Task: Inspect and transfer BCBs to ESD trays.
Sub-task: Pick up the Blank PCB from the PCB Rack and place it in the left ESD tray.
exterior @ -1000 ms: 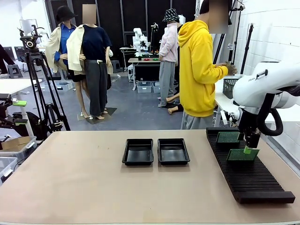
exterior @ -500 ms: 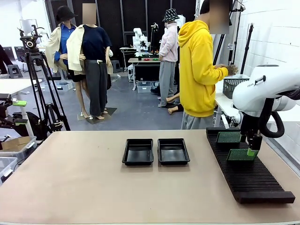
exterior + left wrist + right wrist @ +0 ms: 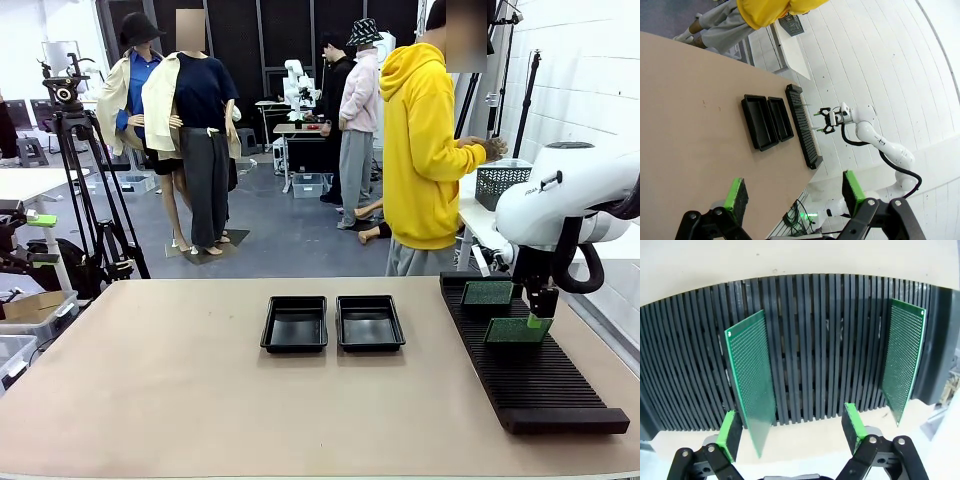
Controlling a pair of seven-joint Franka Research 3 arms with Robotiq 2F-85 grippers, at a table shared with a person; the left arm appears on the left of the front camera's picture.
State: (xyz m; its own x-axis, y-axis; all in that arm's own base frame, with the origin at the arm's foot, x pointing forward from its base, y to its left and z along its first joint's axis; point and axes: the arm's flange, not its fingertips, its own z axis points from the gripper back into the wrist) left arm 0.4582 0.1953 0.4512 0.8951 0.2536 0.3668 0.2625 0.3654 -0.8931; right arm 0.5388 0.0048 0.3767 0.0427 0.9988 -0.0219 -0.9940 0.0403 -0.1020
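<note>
Front view: two black trays lie side by side mid-tabletop. Two green boards stand in the slotted rack, with the right fingers at the nearer one.
Left wrist view: left fingers spread apart above the tabletop.
Right wrist view: right fingers spread wide, holding nothing; one board stands just beside a pad, contact unclear.

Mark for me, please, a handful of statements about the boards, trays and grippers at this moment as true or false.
1. The left ESD tray and the right ESD tray are both empty. True.
2. One BCB lies flat on the table. False: the nearer BCB and the farther BCB both stand on edge in the slotted rack.
3. The right gripper is shut on a board. False: its jaws stand open by the nearer BCB.
4. The left gripper is open and holds nothing. True.
</note>
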